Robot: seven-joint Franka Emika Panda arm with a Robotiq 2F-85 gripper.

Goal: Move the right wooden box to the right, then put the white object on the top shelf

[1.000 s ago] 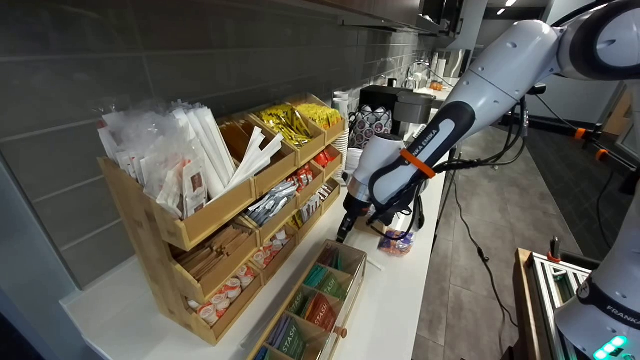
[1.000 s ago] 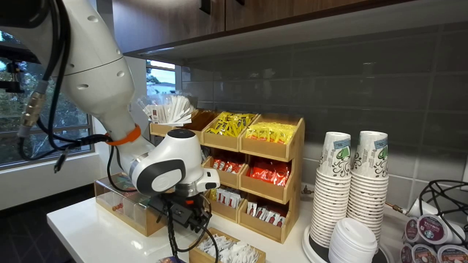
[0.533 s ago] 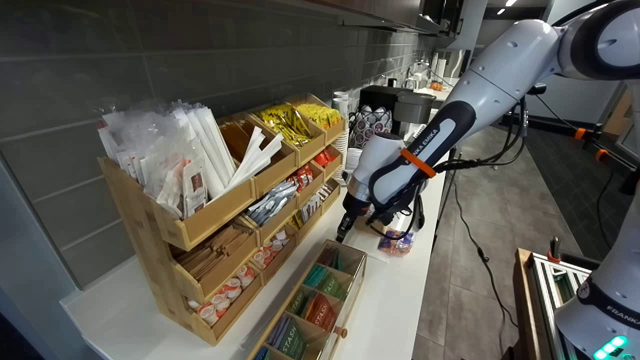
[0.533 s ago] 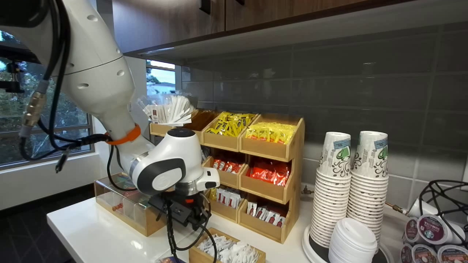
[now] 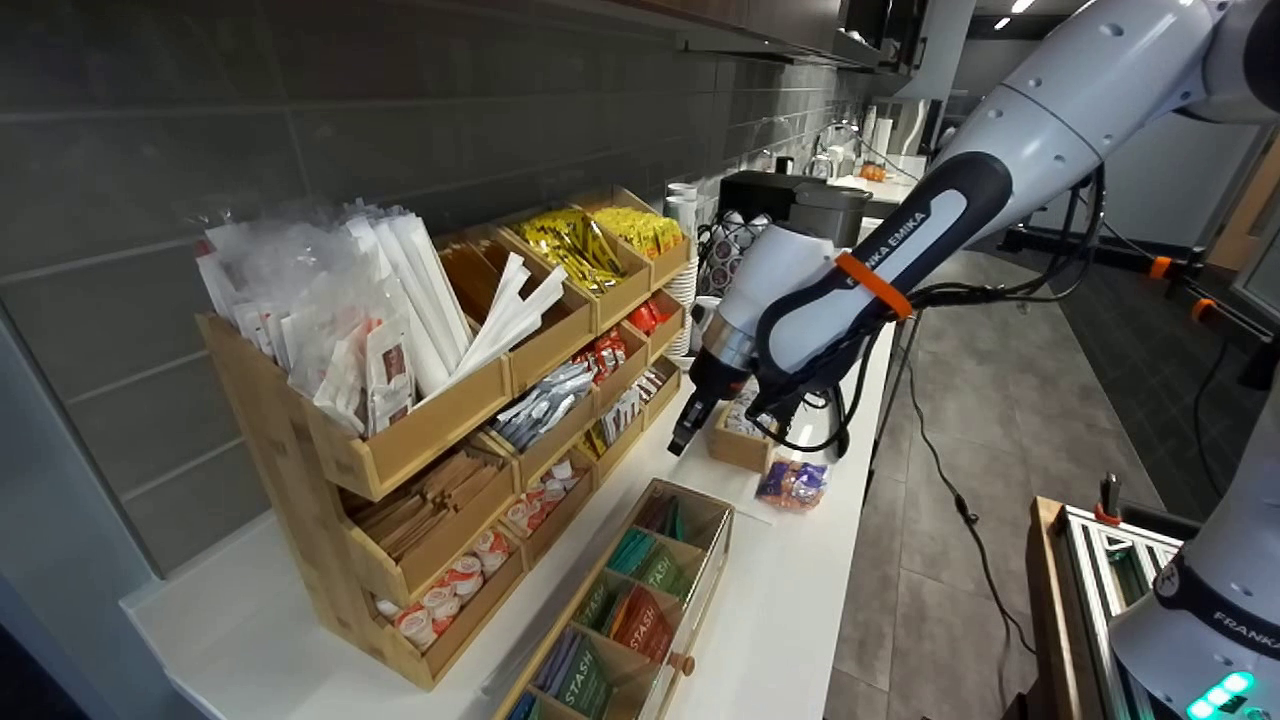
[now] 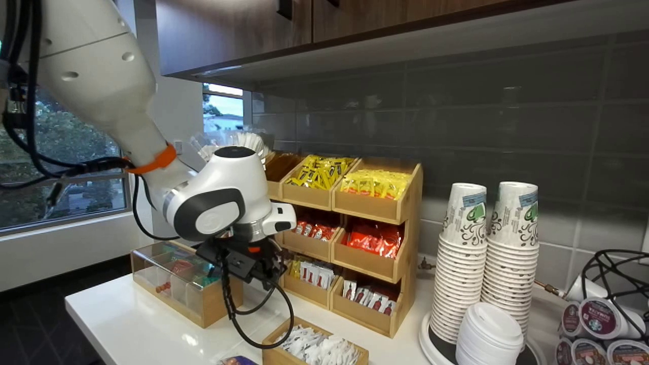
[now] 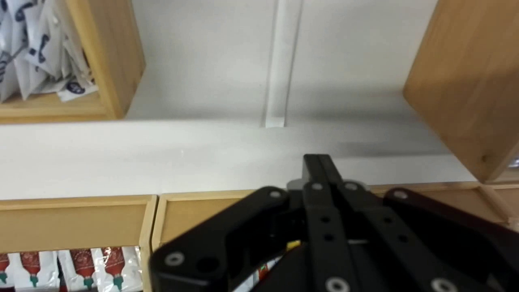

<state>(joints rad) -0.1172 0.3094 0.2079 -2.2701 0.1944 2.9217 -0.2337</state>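
The white object, a thin flat white strip (image 7: 281, 61), lies on the counter in the wrist view. It lies between the small wooden box (image 7: 115, 48) and the long wooden tray (image 7: 466, 77). It shows faintly in an exterior view (image 5: 755, 517). The box, full of white packets, also shows in both exterior views (image 5: 738, 450) (image 6: 274, 355). My gripper (image 7: 317, 157) is shut with nothing between its fingertips. It hangs above the counter (image 5: 680, 447), apart from the strip. The top shelf (image 5: 440, 415) of the rack holds white packets and yellow bags (image 6: 377, 183).
The tray (image 5: 725, 560) of tea sachets stands on the counter in front of the rack. A purple and orange packet (image 5: 792, 485) lies by the box. Cup stacks (image 6: 459, 284) and white lids (image 6: 489, 329) stand beyond the rack. A cabinet (image 6: 355, 25) hangs above.
My gripper has risen away from the counter and has shut. The white strip turned slightly on the counter between the earlier frames. The small box and tray have not moved.
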